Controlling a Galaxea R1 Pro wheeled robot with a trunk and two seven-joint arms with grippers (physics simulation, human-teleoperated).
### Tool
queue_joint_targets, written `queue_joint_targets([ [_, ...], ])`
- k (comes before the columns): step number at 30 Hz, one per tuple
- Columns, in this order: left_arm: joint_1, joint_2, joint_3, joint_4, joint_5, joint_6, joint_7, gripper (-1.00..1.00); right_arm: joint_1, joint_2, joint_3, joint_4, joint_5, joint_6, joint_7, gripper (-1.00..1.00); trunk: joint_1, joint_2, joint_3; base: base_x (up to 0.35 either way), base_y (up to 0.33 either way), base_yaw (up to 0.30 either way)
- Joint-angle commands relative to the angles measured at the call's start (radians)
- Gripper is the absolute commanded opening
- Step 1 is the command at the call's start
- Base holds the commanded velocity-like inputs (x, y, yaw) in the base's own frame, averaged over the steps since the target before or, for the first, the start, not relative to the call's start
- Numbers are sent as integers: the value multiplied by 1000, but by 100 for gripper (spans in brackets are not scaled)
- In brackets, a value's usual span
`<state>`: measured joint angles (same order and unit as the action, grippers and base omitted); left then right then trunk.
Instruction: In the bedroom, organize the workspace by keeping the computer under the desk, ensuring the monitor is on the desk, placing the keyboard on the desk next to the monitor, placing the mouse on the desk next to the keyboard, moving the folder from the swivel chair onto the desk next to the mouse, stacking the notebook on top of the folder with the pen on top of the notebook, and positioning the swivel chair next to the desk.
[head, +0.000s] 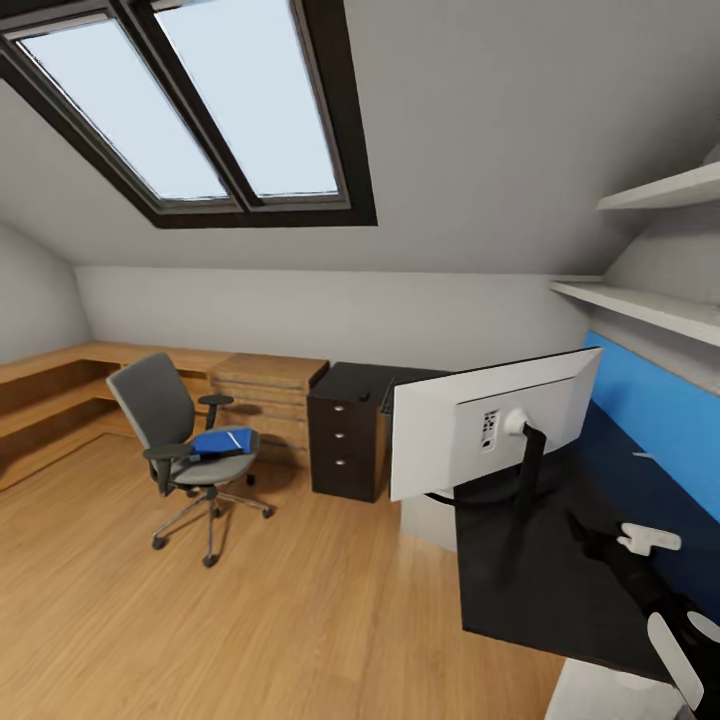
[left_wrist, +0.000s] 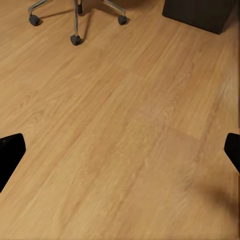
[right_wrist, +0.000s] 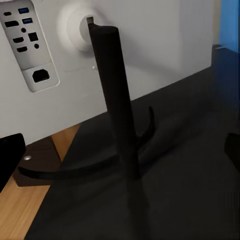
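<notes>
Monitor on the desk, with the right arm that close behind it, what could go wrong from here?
The monitor stands near the desk edge, its curved two-legged foot reaching the rim, so a nudge from the right gripper might tip it to the floor. The folder lies loose on the swivel chair; rolling the chair could slide it off.

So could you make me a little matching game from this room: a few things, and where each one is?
Things:
1. folder
2. monitor
3. chair
4. shelves

Places:
A. on the wood floor
B. on the black desk
C. on the chair's seat
D. on the wall above the desk

Pairs: 1-C, 2-B, 3-A, 4-D
</notes>
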<state>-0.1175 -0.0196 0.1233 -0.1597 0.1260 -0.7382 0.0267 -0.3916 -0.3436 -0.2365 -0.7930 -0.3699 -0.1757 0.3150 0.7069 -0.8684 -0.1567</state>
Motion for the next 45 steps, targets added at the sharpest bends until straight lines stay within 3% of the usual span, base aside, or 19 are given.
queue_joint_targets([
  [1, -1, 0, 2, 0, 0, -3, 1, 100, -1, 0, -1, 1, -11, -1, 9, 100, 0, -1, -1, 0, 0, -81],
  [14, -1, 0, 2, 0, 0, -3, 1, 100, -1, 1, 1, 22, -8, -2, 1, 100, 0, -1, 0, 142, 0, -20],
  [27, -1, 0, 1, 0, 0, -4, -1, 100, -1, 2, 9, 56, -6, -100, -206, 100, 0, -1, 1, 94, 0, 0],
  [45, -1, -1, 0, -1, -1, -4, -1, 100, -1, 3, 14, 69, -5, -108, -224, 100, 0, -1, 1, 52, 0, 0],
])
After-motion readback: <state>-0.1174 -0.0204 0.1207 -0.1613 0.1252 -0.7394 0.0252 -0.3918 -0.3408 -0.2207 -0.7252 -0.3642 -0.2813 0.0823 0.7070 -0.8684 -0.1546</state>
